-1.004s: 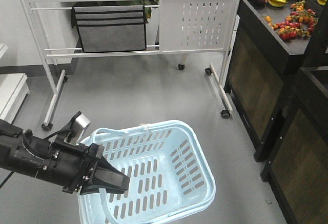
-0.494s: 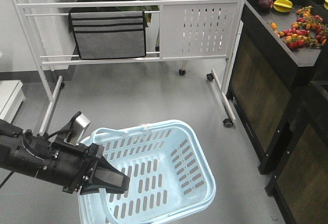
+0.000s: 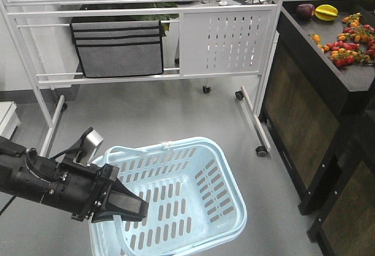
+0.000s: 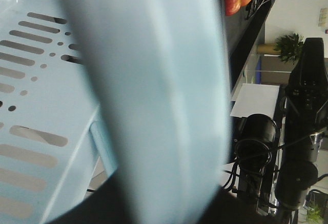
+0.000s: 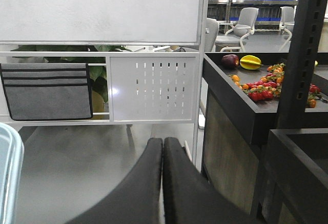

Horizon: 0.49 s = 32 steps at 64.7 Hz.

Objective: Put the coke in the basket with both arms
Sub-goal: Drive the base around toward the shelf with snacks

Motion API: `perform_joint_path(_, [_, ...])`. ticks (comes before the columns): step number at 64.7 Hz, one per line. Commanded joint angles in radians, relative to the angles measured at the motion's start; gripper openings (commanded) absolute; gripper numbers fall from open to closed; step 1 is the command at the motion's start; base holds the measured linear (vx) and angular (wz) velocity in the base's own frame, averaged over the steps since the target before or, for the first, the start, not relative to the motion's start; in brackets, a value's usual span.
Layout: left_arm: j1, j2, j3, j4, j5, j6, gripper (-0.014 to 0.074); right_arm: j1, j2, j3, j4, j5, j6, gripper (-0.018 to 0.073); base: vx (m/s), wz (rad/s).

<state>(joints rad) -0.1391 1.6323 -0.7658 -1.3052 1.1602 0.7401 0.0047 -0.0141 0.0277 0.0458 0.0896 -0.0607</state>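
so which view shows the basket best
The exterior front-facing view: nearly the whole basket shows, slotted walls, bottom and handles. The left wrist view gives only a blurred close-up of a pale band and slots; the right wrist view just a rim sliver.

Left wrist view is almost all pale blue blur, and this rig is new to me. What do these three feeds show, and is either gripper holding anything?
This is a wheeled robot with two black arms, each carrying a camera near its gripper. The front view looks down from the robot's body: the left gripper looks closed on a hoop handle of the empty light blue basket. The blur in the left wrist view is that handle, right against the lens. The right wrist view looks along the right gripper, its fingers pressed together with nothing between them. Ahead stand a white wheeled rack with a grey pouch and a black shelf bearing fruit. No cola bottle shows in any view.
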Motion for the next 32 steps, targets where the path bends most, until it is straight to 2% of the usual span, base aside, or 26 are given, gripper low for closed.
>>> perform_joint_path(1, [-0.003, -0.044, -0.019, -0.079, 0.069, 0.010, -0.0006, -0.005, -0.015, 0.011, -0.007, -0.075, -0.004, -0.0010, 0.19, 0.00])
perform_joint_path(32, [-0.003, -0.044, -0.019, -0.079, 0.069, 0.010, -0.0006, -0.005, -0.015, 0.011, -0.007, -0.076, -0.004, -0.0010, 0.19, 0.02])
